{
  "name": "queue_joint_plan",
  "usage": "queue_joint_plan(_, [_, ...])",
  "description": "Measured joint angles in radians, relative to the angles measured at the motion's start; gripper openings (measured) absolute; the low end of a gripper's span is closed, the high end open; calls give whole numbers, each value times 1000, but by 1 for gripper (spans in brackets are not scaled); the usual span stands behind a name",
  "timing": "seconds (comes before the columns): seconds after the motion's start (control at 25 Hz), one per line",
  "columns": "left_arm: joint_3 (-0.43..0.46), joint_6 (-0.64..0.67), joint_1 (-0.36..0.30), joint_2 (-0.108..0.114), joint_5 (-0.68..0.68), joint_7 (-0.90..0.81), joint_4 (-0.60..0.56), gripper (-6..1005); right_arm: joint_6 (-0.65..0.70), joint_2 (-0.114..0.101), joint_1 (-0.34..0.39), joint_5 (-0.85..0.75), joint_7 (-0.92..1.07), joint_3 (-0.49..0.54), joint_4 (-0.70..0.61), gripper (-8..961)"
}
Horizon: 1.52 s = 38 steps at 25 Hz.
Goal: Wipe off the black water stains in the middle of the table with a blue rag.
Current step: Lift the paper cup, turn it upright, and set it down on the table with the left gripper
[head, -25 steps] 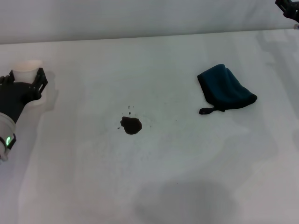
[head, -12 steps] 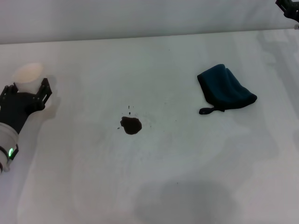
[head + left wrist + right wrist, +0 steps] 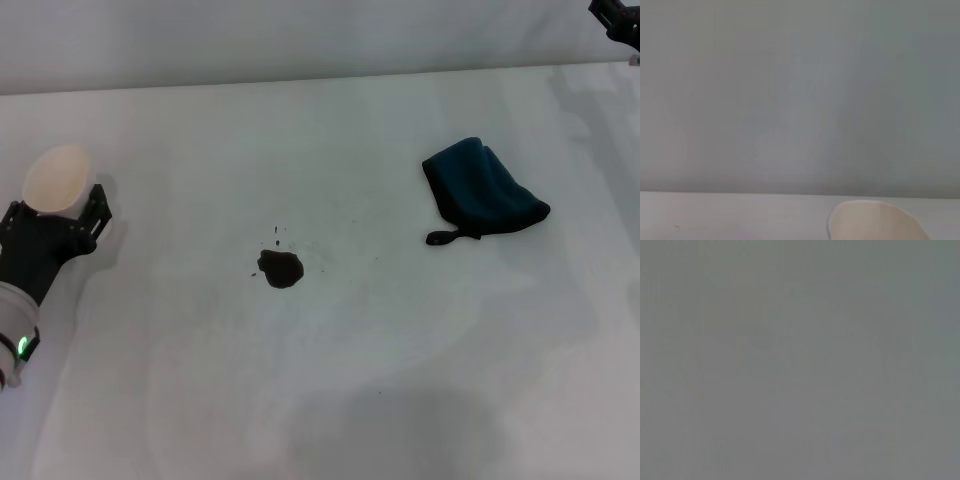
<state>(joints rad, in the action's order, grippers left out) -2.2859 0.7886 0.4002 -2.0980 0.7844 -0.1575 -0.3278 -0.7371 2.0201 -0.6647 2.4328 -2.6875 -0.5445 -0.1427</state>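
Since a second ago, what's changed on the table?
The left gripper still holds the white paper cup and has shifted slightly with it. The black water stains, blue rag and right gripper have not moved.

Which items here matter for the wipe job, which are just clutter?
Job:
- blue rag, lying untouched on the table
- black water stains, mid-table, still there

Not part of it:
- white paper cup, at the left claw near the table's left edge
- right claw, far right corner, away from everything
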Motion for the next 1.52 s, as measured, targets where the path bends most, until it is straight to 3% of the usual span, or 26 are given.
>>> queue_joint_plan(0.36, [-12, 0, -10, 3, -1, -14, -11, 874, -5, 2, 0, 0, 0, 0, 9, 870])
queue_joint_plan(0.92, [-28, 23, -107, 3, 1, -71, -80, 892, -1, -3, -10, 0, 0, 0, 3, 870])
queue_joint_plan(1.52, [-101, 66, -115, 6, -5, -74, -99, 893, 1, -3, -46, 0, -1, -26, 0, 870])
